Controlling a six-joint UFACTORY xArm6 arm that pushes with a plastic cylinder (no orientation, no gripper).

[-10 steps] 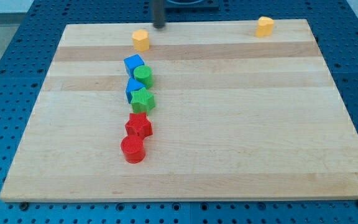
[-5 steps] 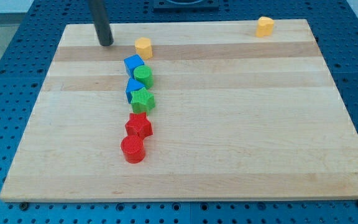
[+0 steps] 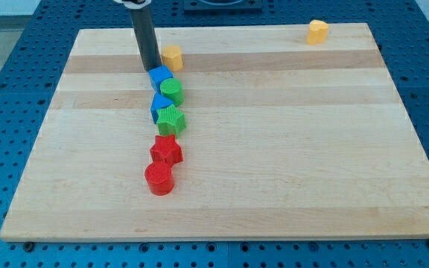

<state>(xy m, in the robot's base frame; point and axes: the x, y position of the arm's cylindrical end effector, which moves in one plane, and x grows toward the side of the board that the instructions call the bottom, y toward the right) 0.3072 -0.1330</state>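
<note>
My tip (image 3: 150,68) rests on the wooden board (image 3: 274,149), right at the upper left corner of a blue cube (image 3: 159,77) and just left of a yellow hexagonal block (image 3: 172,57); whether it touches either I cannot tell. Below the cube a line of blocks runs down the view: a green cylinder (image 3: 172,92), a blue block (image 3: 158,106), a green star-like block (image 3: 171,119), a red star (image 3: 166,150) and a red cylinder (image 3: 159,179). The rod rises from the tip toward the view's top.
A second yellow block (image 3: 317,31) sits near the board's top right corner. A blue perforated table (image 3: 6,67) surrounds the board on all sides.
The rod moved from the top edge out to the left, then back right and down to the blue cube's corner. The yellow hexagonal block shifted slightly right and down.
</note>
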